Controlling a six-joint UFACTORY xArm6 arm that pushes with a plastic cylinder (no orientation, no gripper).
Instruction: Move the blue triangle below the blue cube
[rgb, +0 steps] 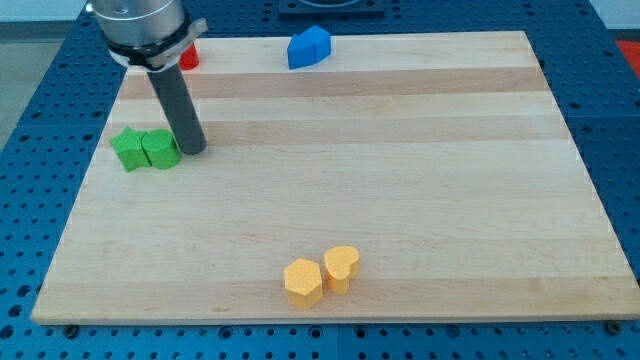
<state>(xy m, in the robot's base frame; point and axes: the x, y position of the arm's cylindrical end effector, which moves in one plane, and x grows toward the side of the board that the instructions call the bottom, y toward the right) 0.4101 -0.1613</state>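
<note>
Wooden board (400, 200): my tip (193, 150) touching green blocks (146, 149); blue blocks (308, 47) far, possibly joined.

Light is bright and even across the board (400, 200), coming from overhead. Shadows are short and soft: a faint one hugs the base of the rod (180, 105) on the board's left side, and thin ones sit under the 2 yellow blocks (320, 275) near the board's bottom edge. A pale sheen washes the board's top edge. No hard glare. Focus is sharp throughout; the board's edges stay straight, showing little distortion.
</note>
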